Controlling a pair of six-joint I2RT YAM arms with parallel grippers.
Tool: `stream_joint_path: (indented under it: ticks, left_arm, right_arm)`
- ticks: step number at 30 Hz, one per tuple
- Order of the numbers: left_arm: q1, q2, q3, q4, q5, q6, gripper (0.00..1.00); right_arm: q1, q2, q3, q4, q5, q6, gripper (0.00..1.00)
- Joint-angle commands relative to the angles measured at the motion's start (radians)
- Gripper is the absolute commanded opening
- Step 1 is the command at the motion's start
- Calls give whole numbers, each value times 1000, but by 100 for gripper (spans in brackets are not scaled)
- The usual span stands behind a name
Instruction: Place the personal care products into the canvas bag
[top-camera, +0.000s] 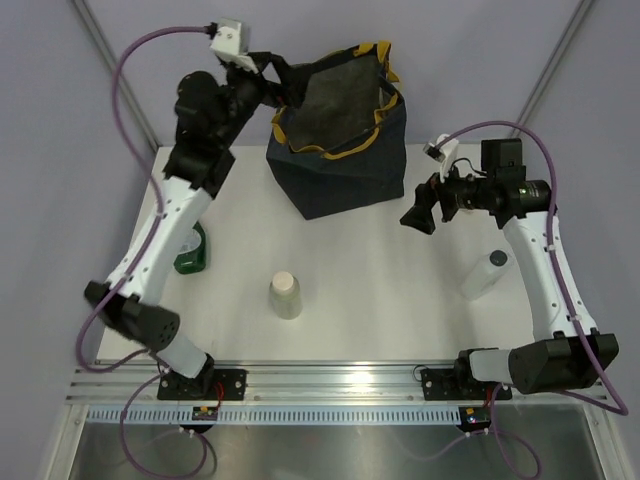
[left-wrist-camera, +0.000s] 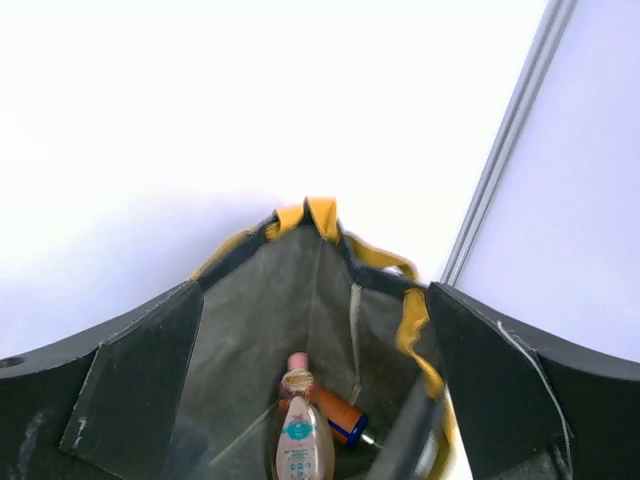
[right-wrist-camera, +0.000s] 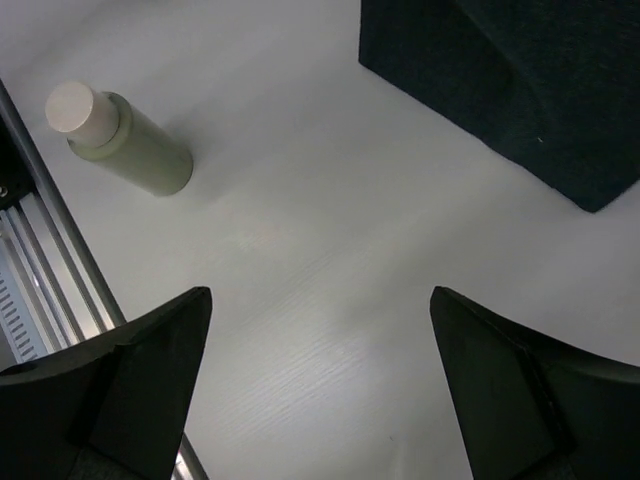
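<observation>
The canvas bag (top-camera: 345, 170) stands upright at the back middle, navy with a yellow rim and grey lining. My left gripper (top-camera: 283, 88) hovers over its left rim, open and empty. The left wrist view looks down between the open fingers (left-wrist-camera: 140, 390) of that gripper (left-wrist-camera: 312, 288) into the bag (left-wrist-camera: 250, 300). There a peach bottle with a pink cap (left-wrist-camera: 303, 435) lies on an orange bottle with a blue end (left-wrist-camera: 345, 415). A cream bottle (top-camera: 285, 296) stands on the table, also in the right wrist view (right-wrist-camera: 125, 145). A pale bottle with a black cap (top-camera: 485, 272) stands by the right arm. My right gripper (top-camera: 418, 215) (right-wrist-camera: 320, 292) is open and empty, right of the bag.
A green bottle (top-camera: 190, 252) stands at the left, partly hidden by the left arm. The bag's navy corner (right-wrist-camera: 510, 90) shows in the right wrist view. A metal rail (top-camera: 330, 380) runs along the table's near edge.
</observation>
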Motion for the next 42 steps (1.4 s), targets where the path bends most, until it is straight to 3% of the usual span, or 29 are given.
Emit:
stream_joint_path:
  ticks: [1,3,8,12,16,20,28,32,37,42]
  left_arm:
    - [25,-231,-240,3,34,-21,99]
    - [40,-403,-458,1,43,-34,99]
    - [60,-734,-820,-88,23,-44,99]
    - [62,-972,-1003,-184,11,-35,99]
    - [62,-1073,-1115,-261,-1,-25,99]
    - [62,-1113,-1213,-283,51,-22,99]
    - [62,-1147,-1271,-329,80,11,99]
    - [62,-1156,-1273,-321,83,18,99]
    - [62,-1169,-1288,-321,81,22,99]
    - [62,-1173,-1294,-323,80,18,99]
  right_arm:
    - [-51,-60,62,-53,172,213,99]
    - [-105,-80,66,-39,322,351,99]
    - [-189,-109,45,-50,599,459,100]
    - [-197,-92,63,-135,647,394,100]
    - [-197,-22,62,-272,722,269,99]
    - [-197,28,-2,-300,797,150,99]
    - [-197,-83,-87,-277,676,-428,99]
    - [-197,-84,-104,-387,605,-794,100]
    - [-197,-40,-150,-464,642,-996,100]
    - [-197,-8,-208,-401,789,-1124,99]
